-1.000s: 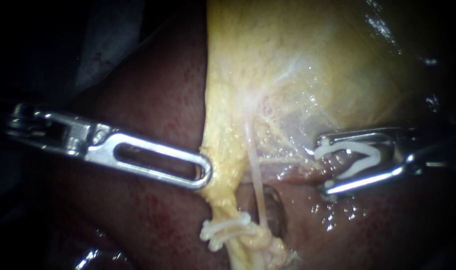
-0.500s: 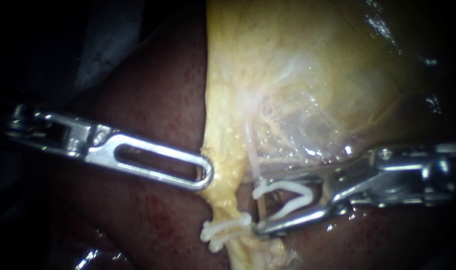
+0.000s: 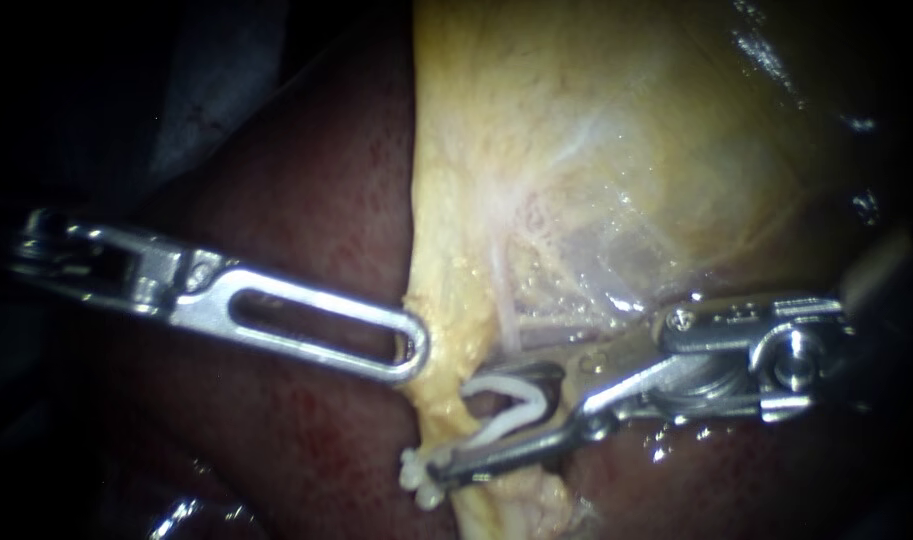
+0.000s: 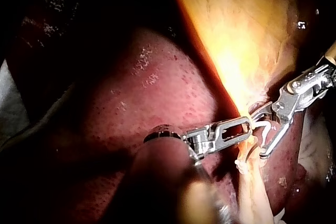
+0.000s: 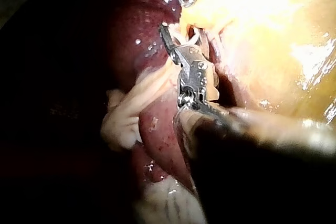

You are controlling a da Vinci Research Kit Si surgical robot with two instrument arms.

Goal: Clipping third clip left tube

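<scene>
Holding the gallbladder's edge point(image 3: 438, 320) clamped in the left instrument point(image 3: 411, 350) claw, likely to keep the left tube point(image 3: 444, 408) taut. Right instrument point(image 3: 461, 425) claw, spread wide, carries an unclosed clip point(image 3: 501, 383) that reaches the tube just above the placed clips point(image 3: 416, 478).

Pretty cramped in the middle: the left instrument point(image 3: 411, 350) has its tip against the gallbladder point(image 3: 596, 150) edge. The right instrument point(image 3: 464, 432), jaws spread around a white clip point(image 3: 511, 405), fills the gap just beside it, and the fitted clips point(image 3: 419, 475) sit right at its lower jaw. The open ground is bare liver point(image 3: 316, 200) above and below the left shaft, plus the patch under the right one.
</scene>
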